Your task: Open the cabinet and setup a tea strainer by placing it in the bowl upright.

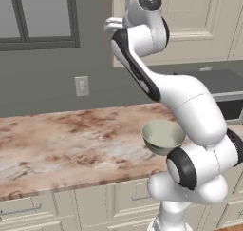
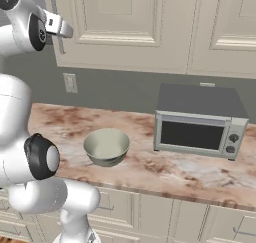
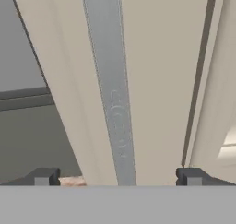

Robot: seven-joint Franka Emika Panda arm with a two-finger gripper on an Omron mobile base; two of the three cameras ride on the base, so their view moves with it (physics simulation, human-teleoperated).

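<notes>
The cream wall cabinet (image 2: 120, 27) hangs shut above the counter. Its long vertical metal bar handle (image 3: 110, 89) runs straight up between my gripper's two dark tips in the hand view. My gripper (image 3: 117, 177) is open, one finger on each side of the bar and neither touching it. From the base views the hand (image 1: 121, 23) is raised high against the door's left edge (image 2: 61, 28). The pale grey-green bowl (image 1: 161, 136) stands upright and empty on the marble counter (image 2: 106, 146). The tea strainer is out of view.
A grey microwave (image 2: 200, 122) sits on the counter to the right of the bowl. A wall outlet (image 1: 81, 86) and a dark-framed window (image 1: 38, 16) lie to the left. Low cream drawers (image 2: 165, 212) run under the counter edge.
</notes>
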